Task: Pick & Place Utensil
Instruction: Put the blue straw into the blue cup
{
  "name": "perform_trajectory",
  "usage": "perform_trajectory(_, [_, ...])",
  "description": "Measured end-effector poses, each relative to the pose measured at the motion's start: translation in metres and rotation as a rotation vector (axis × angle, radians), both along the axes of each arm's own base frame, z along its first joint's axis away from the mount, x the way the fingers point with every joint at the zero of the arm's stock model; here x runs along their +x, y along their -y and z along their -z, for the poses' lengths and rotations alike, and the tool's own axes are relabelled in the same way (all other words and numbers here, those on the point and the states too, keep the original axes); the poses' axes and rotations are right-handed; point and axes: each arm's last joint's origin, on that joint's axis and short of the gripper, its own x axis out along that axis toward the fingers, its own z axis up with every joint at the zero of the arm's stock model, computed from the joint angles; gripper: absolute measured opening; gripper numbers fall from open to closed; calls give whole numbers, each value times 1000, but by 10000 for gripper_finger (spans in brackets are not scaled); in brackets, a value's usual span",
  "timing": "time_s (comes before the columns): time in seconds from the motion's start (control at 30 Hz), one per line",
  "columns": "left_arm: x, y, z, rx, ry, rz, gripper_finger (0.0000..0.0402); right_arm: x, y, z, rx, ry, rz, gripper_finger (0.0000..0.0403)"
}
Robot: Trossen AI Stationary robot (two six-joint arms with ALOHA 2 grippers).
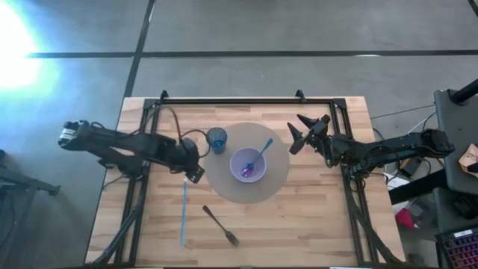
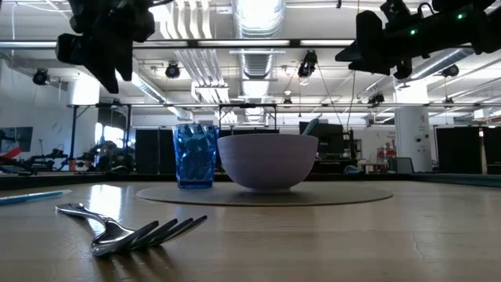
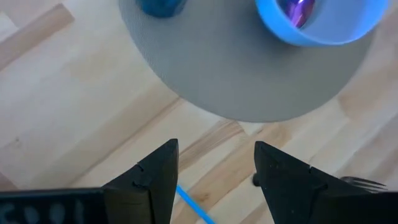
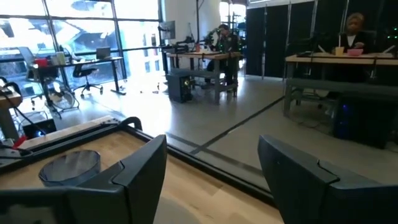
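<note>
Lying on bare wood near the table's near edge, thin blue straw [image 1: 183, 211]; open left gripper [image 1: 196, 173] above it; right gripper [image 1: 297, 128] open.

Overhead camera straight down on table [image 1: 314, 217], low camera level across it, both sharing bowl [image 1: 248, 164], wrist cameras close.

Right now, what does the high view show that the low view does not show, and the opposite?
Only the high view shows the spoon resting in the bowl, the whole long blue straw beside the mat, and where both tools are: the left tool above the straw's upper end, the right tool over the mat's edge.

Only the low view shows the room behind the table.

Both show the fork, the blue cup, the bowl and the mat.
</note>
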Motion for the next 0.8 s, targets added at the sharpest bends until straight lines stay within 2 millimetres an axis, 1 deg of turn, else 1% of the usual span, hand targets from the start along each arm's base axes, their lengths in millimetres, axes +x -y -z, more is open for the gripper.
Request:
perform_trajectory(0.2, [13,6,18,1,-96,-22,202,-1,0,-1,-2,6,-2,245])
perform_trajectory(0.4, [17,17,30,2,-171,-30,202,-3,0,-4,-8,16,-3,244])
perform_trajectory(0.6, [11,31,45,-13,-207,-71,202,-5,0,-7,-13,27,-2,244])
perform_trajectory(0.8, [2,39,61,-31,-238,-137,202,-6,0,-7,-12,29,-2,244])
